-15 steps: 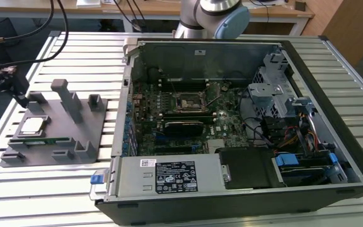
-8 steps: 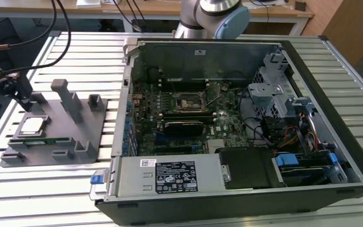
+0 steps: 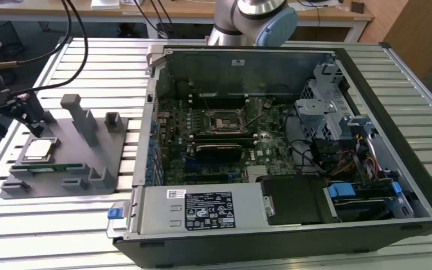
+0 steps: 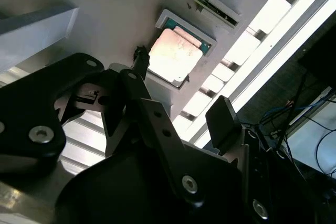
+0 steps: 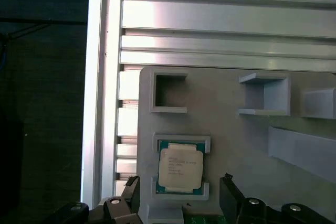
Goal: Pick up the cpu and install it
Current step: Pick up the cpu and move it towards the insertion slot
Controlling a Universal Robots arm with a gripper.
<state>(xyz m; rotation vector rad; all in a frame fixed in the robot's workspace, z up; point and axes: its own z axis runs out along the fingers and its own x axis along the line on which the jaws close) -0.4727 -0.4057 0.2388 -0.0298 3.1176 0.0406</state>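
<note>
A: Where's the hand (image 3: pixel 33 124) rn?

B: Exterior view: low at that view's left, fingers pointing down over the grey holder (image 3: pixel 73 153) on the bench (image 3: pixel 88 56), just above the cpu (image 3: pixel 38 149). Arm base (image 3: pixel 250 17) sits behind the PC case (image 3: pixel 276 243).

A: Open or closed?

B: Open wide, nothing held. First wrist view has the hand (image 5: pixel 179 186) w/ one of its fingertips (image 5: pixel 229 192) on each side of the cpu (image 5: pixel 180 167), gap both sides. Can't tell how far above the holder (image 5: pixel 236 145) the tips are.

A: Cpu itself?

B: Flat in its framed recess, metal plate up, not lifted.

A: Second wrist view add anything?

B: Angled look along the fingers (image 4: pixel 223 119): black linkages, screws, cpu (image 4: pixel 176 53) past the tips. Exterior view alone gives the case interior w/ the black socket (image 3: pixel 225 121) well apart from the cpu, plus a green memory stick (image 3: pixel 47 167) just beside the cpu on the holder.
</note>
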